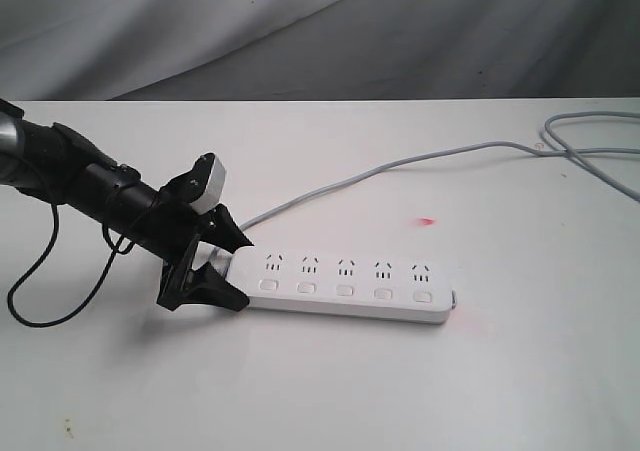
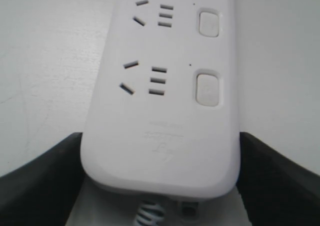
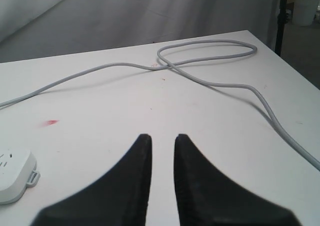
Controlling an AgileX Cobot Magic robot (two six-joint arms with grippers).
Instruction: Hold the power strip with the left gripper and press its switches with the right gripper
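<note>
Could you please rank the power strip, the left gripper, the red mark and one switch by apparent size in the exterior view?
1. power strip
2. left gripper, somewhat smaller
3. and 4. switch and red mark: both tiny, too alike to rank.

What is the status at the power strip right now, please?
Left gripper astride power strip cord end. Right gripper narrowly parted, empty, off the strip. Switches unobstructed.

Black arm (image 1: 95, 193), tapered black fingers (image 3: 125, 186)
</note>
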